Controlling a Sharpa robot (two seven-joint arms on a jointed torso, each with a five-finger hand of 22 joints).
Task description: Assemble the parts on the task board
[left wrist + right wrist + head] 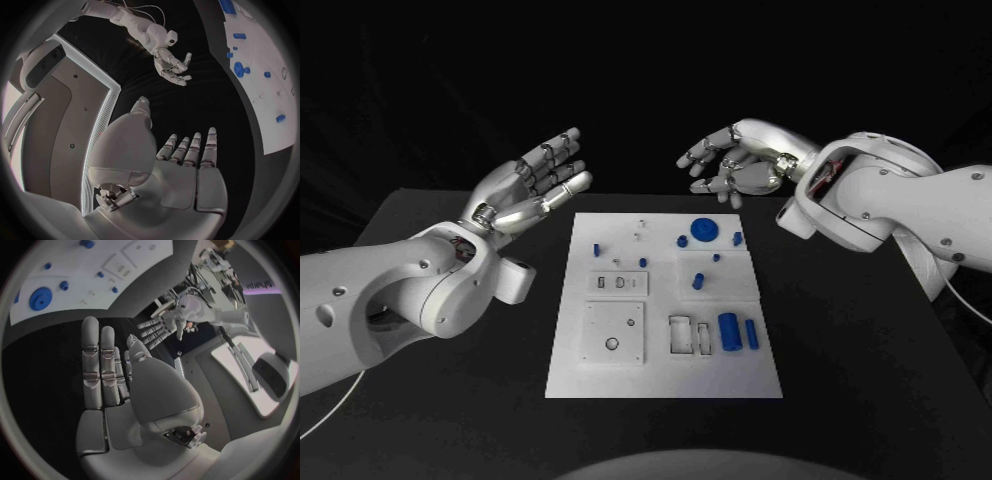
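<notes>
The white task board (664,375) lies in the middle of the black table, also seen as the board (275,115) and the board (69,287) in the wrist views. On it sit small blue parts: a round disc (705,229), a short cylinder (728,330), a slimmer bar (751,335) and several pegs. The blue disc (40,298) also shows in the right wrist view. My left hand (538,185) hovers beyond the board's far left corner, fingers spread, holding nothing. My right hand (733,160) hangs above the board's far right edge, fingers loosely curled apart, empty.
Bare black table (862,380) lies on both sides of the board and in front of it. My left forearm (416,290) lies over the table's left side and my right forearm (906,210) over its far right.
</notes>
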